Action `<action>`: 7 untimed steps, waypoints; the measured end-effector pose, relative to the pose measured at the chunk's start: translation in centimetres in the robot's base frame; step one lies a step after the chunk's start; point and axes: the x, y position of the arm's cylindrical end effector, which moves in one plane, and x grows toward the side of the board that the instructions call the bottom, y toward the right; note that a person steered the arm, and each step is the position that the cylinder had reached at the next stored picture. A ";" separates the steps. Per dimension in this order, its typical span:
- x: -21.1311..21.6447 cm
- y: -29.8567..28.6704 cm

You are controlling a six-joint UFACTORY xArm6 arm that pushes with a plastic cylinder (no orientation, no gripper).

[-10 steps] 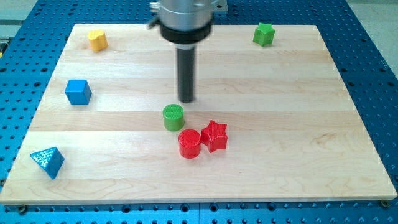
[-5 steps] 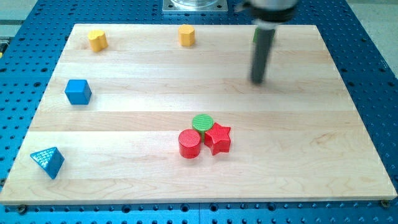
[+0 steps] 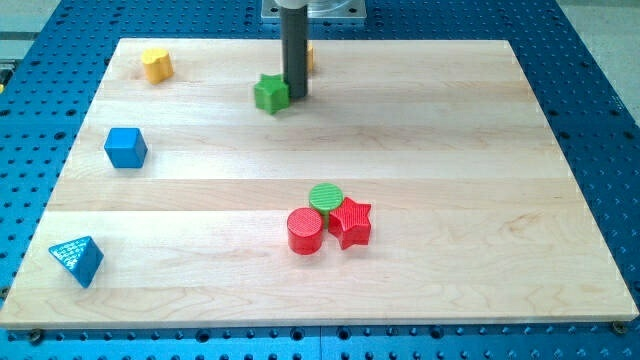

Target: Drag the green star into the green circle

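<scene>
The green star point(image 3: 270, 93) lies on the wooden board point(image 3: 480, 150) near the view's top, left of centre. My tip point(image 3: 297, 96) stands right against the star's right side. The green circle point(image 3: 325, 198) sits well below, near the board's middle, touching a red circle point(image 3: 305, 231) at its lower left and a red star point(image 3: 350, 221) at its lower right.
A yellow block point(image 3: 155, 64) lies at the top left. An orange-yellow block point(image 3: 309, 55) is mostly hidden behind the rod. A blue cube point(image 3: 125, 148) sits at the left, a blue triangular block point(image 3: 77, 260) at the bottom left.
The green star has moved from the top right to the top, left of centre. My tip swung from the right side to beside it. The green circle shifted right against the red star earlier.
</scene>
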 end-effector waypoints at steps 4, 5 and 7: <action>4.8 -7.7; 3.3 0.6; 9.3 3.7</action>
